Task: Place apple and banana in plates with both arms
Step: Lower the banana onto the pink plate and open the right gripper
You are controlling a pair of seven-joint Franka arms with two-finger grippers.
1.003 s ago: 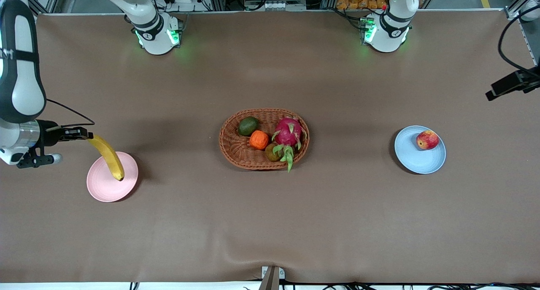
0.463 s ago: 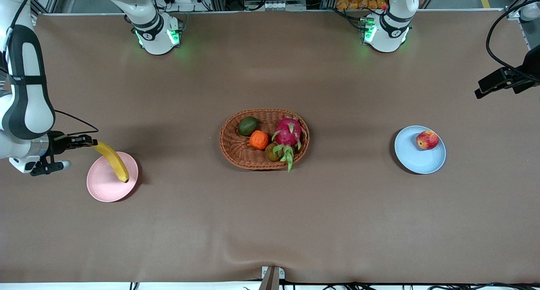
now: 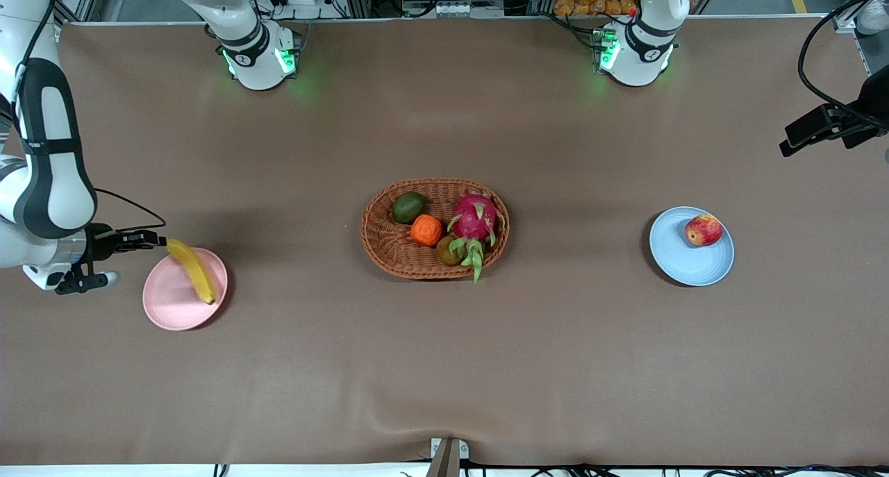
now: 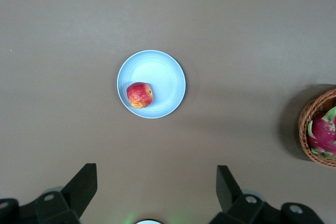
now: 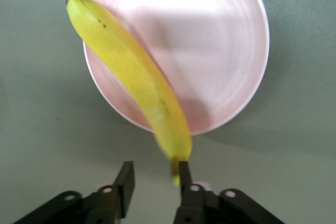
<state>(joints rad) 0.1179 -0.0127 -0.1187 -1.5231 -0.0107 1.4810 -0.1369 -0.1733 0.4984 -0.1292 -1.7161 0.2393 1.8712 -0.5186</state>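
The yellow banana (image 3: 191, 271) lies slanted across the pale pink plate (image 3: 167, 303) at the right arm's end of the table, with its stem end sticking out over the rim. My right gripper (image 3: 158, 241) is low beside that rim. In the right wrist view its fingers stand apart, and the banana (image 5: 134, 72) has its stem against one finger, over the pink plate (image 5: 220, 51). The red apple (image 3: 703, 230) sits on the light blue plate (image 3: 684, 262). My left gripper (image 4: 156, 174) hangs open and empty high above the apple (image 4: 139, 95) and the blue plate (image 4: 160, 74).
A brown wicker basket (image 3: 389, 248) stands mid-table with a pink dragon fruit (image 3: 475, 216), an orange fruit (image 3: 426, 230) and a green avocado (image 3: 408, 207) in it. The brown cloth covers the whole table. The arm bases stand along the edge farthest from the front camera.
The right arm has lowered the banana onto the pink plate and its jaws have come apart. The left arm's hand has shifted slightly at the table's edge.
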